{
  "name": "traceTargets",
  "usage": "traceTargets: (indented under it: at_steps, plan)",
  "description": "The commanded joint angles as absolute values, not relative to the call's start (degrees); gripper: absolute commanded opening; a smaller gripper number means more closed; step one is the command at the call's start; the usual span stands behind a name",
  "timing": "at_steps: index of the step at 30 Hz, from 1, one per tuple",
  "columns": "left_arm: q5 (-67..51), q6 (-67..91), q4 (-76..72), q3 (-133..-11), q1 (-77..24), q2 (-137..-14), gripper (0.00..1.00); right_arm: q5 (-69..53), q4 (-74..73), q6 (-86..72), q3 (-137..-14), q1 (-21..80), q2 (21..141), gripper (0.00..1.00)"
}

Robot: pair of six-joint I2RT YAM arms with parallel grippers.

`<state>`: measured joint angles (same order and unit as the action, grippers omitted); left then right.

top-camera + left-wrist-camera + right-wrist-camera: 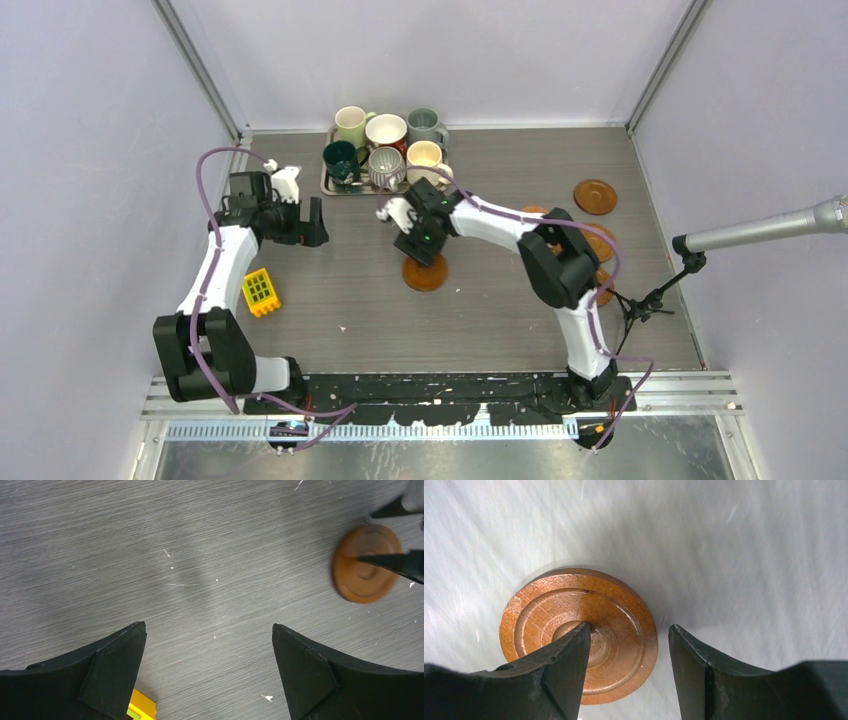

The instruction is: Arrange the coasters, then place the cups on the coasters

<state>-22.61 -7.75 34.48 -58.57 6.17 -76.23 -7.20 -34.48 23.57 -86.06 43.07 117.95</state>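
Observation:
One ringed brown coaster (425, 273) lies flat at the table's middle, also seen as the coaster (366, 563) and the coaster (574, 610). My right gripper (420, 245) (629, 626) slides it along the table, open: one finger presses on the coaster's centre, the other stands past its right rim with a gap. Other coasters (595, 196) (600, 243) lie at the right, some partly hidden by the right arm. Several cups (386, 130) stand together on the silver tray (326, 185) at the back. My left gripper (312, 225) (209, 625) is open over bare table.
A small yellow grid block (261, 291) (142, 707) sits near the left arm. A grey metal arm with a black mount reaches in from the right edge. Walls close in the table at the left, back and right.

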Motion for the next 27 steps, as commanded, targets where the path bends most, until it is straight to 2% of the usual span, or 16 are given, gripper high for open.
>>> traceTargets:
  at_steps: [1, 5, 11, 16, 20, 24, 27]
  plan:
    - [-26.2, -7.14, 32.42, -60.35, 8.65, -76.89, 1.0, -10.91, -28.62, 15.57, -99.75, 44.02, 127.85, 0.63]
    - [-30.89, -8.8, 34.09, -61.03, 9.72, -77.68, 1.0, -13.63, -31.16, 11.73, -107.7, 43.82, 129.43, 0.63]
    - [-33.92, -13.25, 35.51, -61.37, 7.26, -77.22, 1.0, -16.68, -34.94, 9.55, -104.82, 40.51, 118.07, 0.65]
    - [-28.82, -13.54, 34.18, -62.53, -2.06, -79.91, 1.0, -16.1, -37.03, 8.3, -95.74, 33.34, 107.49, 0.7]
    - [-22.92, -12.87, 31.39, -65.02, -10.0, -85.39, 1.0, -7.09, -38.1, 8.48, -87.87, 27.14, 101.23, 0.75]
    - [-20.56, -12.6, 31.17, -69.63, -15.47, -93.24, 0.96, -7.5, -42.06, 10.42, -84.26, 18.1, 98.8, 0.75]
    - [-16.41, -13.63, 30.79, -71.79, -19.6, -97.34, 0.95, -5.37, -42.63, 10.49, -84.39, 11.85, 99.36, 0.71]
